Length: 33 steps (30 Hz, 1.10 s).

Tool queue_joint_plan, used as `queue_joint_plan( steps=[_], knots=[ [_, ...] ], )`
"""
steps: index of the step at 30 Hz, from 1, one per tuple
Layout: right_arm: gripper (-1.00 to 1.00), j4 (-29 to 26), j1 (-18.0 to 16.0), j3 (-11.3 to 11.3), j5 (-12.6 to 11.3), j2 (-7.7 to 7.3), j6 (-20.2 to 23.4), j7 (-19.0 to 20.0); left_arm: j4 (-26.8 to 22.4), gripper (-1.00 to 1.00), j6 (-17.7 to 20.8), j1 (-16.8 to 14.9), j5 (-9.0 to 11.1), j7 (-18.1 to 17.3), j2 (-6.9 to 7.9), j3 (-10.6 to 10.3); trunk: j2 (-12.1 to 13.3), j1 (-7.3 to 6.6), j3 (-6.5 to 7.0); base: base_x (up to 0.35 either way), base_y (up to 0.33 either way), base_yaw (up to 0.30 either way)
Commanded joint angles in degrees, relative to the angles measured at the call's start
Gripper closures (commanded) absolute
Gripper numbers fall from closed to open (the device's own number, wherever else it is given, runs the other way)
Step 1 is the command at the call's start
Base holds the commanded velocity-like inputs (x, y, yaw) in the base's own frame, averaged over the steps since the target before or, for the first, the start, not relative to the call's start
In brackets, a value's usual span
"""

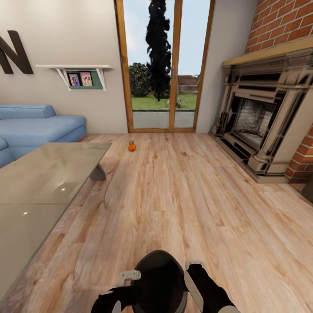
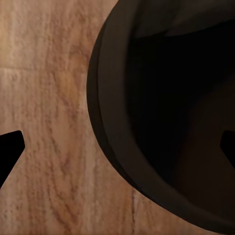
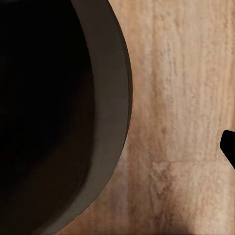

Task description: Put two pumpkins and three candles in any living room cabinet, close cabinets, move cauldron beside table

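Head view: a black cauldron (image 1: 158,278) sits low at the bottom edge of the picture, between the two arms. The left end effector (image 1: 128,275) is at its left rim and the right end effector (image 1: 194,264) at its right rim; whether either is apart or clamped on the rim cannot be told.

Left wrist view: the cauldron's dark rim and hollow (image 2: 166,117) over the wooden floor (image 2: 49,122). Right wrist view: the same rim (image 3: 105,122).

One orange pumpkin (image 1: 131,146) stands on the floor near the glass doors (image 1: 164,65), just beyond the far corner of the grey glossy table (image 1: 39,182). A blue sofa (image 1: 39,126) lies behind the table; a brick fireplace (image 1: 265,113) stands at right
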Motion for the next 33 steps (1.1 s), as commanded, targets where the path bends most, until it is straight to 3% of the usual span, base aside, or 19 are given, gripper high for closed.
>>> queue_joint_plan(
  steps=[1, 13, 18, 25, 33],
  knots=[
    [-1.00, 0.0, 0.0, 0.0, 0.0, 0.00, 0.0, 0.0, 0.0, -1.00, 0.0, 0.0, 0.0, 0.0, 0.00, 0.0, -0.4, 0.23, -0.18, 0.001, 0.000, 0.000],
    [-1.00, 0.0, 0.0, 0.1, 0.2, 0.00, -0.1, 0.0, 0.0, -1.00, -0.1, 0.0, 0.0, 0.0, -0.07, 0.0, -1.4, 0.92, -2.76, 0.000, 0.000, 0.000],
    [-1.00, 0.0, 0.0, 0.1, 0.2, 0.00, -0.1, 0.0, 0.0, -1.00, -0.1, 0.0, 0.0, 0.0, -0.05, 0.0, -1.4, 0.92, -2.76, 0.000, 0.000, 0.000],
    [-1.00, 0.0, 0.0, 0.1, 0.3, 0.00, -0.1, 0.0, 0.0, -1.00, -0.1, 0.0, 0.0, -0.1, -0.01, 0.0, -1.4, 1.10, -4.31, 0.000, 0.000, 0.000],
    [-1.00, 0.0, 0.0, 0.1, 0.4, 0.00, -0.1, 0.0, 0.0, -1.00, -0.1, 0.0, 0.0, -0.1, 0.00, 0.0, -1.5, 1.15, -4.75, 0.000, 0.000, 0.000]
  ],
)
